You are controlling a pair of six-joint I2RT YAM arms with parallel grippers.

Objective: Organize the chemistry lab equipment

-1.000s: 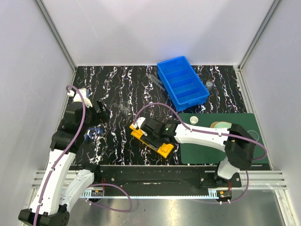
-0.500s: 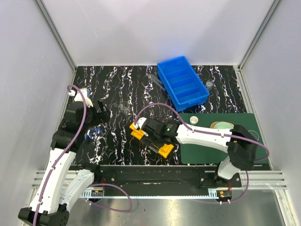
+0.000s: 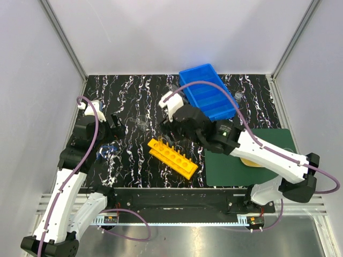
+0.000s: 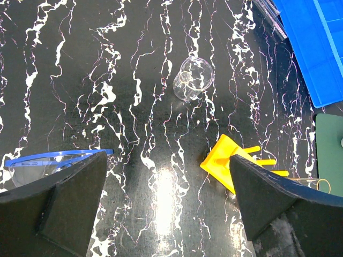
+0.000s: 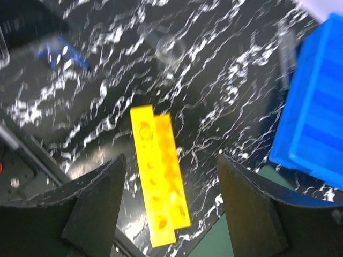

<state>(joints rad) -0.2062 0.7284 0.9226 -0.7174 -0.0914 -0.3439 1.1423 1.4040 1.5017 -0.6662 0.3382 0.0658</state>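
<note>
Marbled black tabletop point(image 3: 123, 96) bears yellow rack point(image 3: 172, 157) near the spread-fingered right gripper point(image 5: 171, 156).

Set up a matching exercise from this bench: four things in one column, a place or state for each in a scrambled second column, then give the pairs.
Things
1. yellow rack
2. blue bin
3. glass beaker
4. left gripper

Place or state
A. open, holding nothing
B. at the far edge of the table
C. lying flat, just left of the green mat
D. clear, on the marbled surface ahead of the left arm's fingers

Pairs: 1-C, 2-B, 3-D, 4-A
</note>
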